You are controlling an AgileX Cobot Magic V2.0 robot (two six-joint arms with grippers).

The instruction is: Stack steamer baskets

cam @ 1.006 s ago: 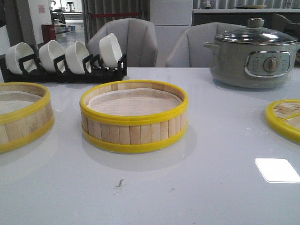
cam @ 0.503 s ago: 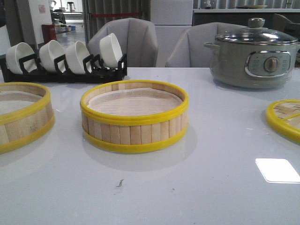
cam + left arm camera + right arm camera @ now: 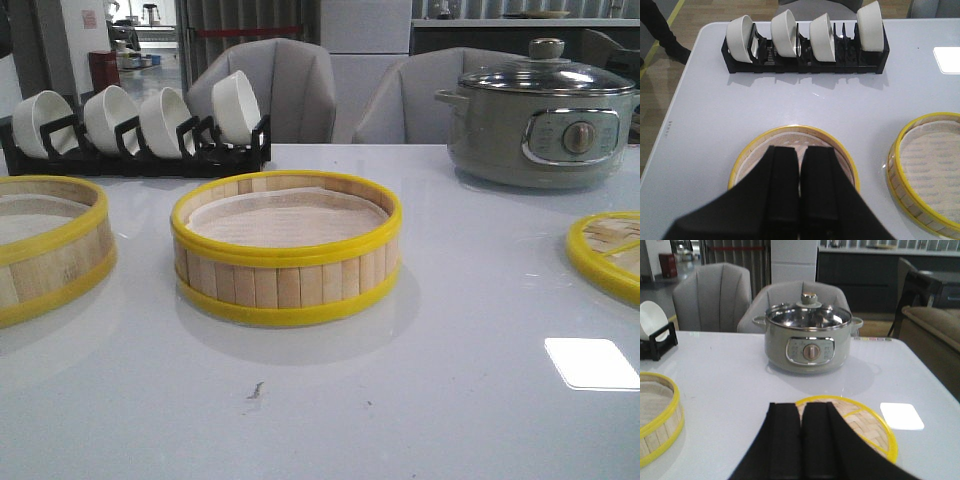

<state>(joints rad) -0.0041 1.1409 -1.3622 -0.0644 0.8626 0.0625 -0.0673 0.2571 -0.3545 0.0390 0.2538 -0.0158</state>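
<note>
No readable text — electric pot (image 3: 540, 120) panel markings too blurred, no labels legible

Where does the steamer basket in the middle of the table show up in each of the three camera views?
Front view: the middle steamer basket sits centre frame, whole.
Left wrist view: it is at the right edge, partly cut off, beside the other basket under the left gripper.
Right wrist view: only its right part shows at the left edge.
Shared landmark: the black bowl rack, also seen in the left wrist view and the right wrist view.
</note>
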